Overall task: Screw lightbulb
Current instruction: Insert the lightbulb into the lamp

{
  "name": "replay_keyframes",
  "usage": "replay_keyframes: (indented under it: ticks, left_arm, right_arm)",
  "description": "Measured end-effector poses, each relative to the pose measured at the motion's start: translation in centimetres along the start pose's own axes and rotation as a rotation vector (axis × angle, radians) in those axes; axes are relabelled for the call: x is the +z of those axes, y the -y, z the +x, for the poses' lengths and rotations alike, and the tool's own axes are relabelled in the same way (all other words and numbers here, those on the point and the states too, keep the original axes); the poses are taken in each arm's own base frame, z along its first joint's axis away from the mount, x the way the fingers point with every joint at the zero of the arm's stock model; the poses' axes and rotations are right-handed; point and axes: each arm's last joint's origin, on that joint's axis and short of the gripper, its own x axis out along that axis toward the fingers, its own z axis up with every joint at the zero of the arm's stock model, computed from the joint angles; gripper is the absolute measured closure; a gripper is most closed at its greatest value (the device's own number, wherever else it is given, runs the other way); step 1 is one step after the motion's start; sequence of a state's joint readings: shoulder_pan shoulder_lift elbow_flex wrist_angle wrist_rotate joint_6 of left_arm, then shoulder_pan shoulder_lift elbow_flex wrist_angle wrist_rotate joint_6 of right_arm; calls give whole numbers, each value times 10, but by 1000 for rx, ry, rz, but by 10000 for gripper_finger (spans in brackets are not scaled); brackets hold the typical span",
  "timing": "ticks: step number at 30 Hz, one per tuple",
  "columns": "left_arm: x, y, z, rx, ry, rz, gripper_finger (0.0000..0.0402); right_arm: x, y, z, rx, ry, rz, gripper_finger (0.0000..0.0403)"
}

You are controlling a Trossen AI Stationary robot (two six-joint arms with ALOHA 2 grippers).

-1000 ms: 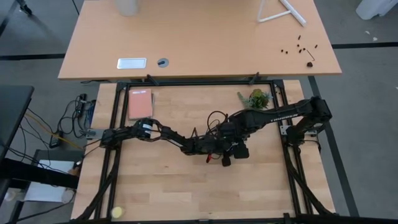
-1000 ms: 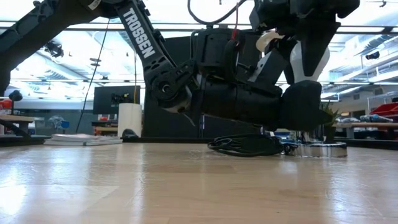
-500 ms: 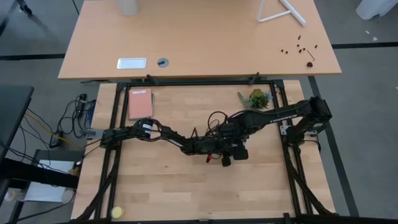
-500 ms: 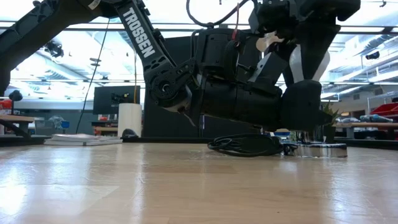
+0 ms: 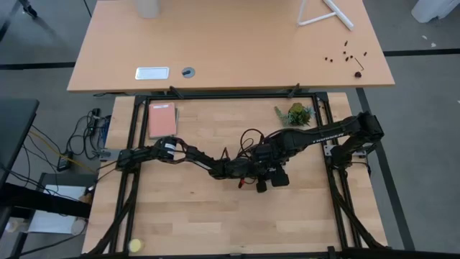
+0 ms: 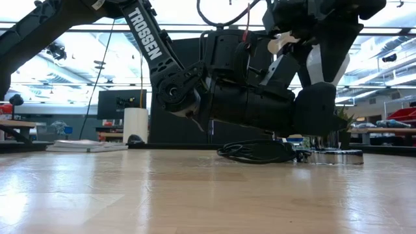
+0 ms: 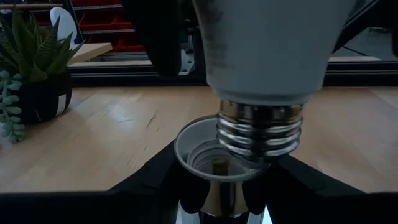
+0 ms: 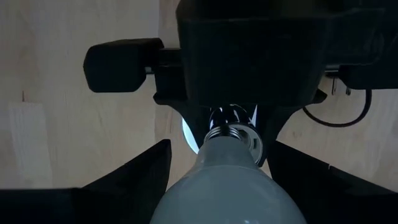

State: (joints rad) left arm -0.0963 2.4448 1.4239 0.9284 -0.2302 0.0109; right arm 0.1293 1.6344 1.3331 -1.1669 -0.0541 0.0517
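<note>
The light, fragile lightbulb [image 7: 264, 50] is grasped at its glass by the right gripper [image 8: 214, 186]; the socket [image 7: 214, 155] is clenched by the left gripper [image 7: 217, 202].

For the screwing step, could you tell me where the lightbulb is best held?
Grip the lightbulb by its wide white glass body, coming from above, opposite the base. Its threaded base points down into the open socket, so the threads must stay free to turn.
</note>
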Motion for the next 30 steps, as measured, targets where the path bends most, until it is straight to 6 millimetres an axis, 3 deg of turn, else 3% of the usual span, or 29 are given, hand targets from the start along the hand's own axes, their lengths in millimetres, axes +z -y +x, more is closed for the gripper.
replay_keyframes:
  ticks: [9, 24, 30]
  left_arm:
    - [0, -1, 0, -3, -1, 26, 222]
    - [2, -3, 1, -30, 17, 65, 216]
    - [2, -2, 1, -60, 27, 64, 216]
  right_arm:
    - [-3, 1, 0, -1, -34, -9, 135]
    - [-8, 0, 0, 4, -87, -228, 135]
    - [-6, -1, 0, -1, -60, -225, 135]
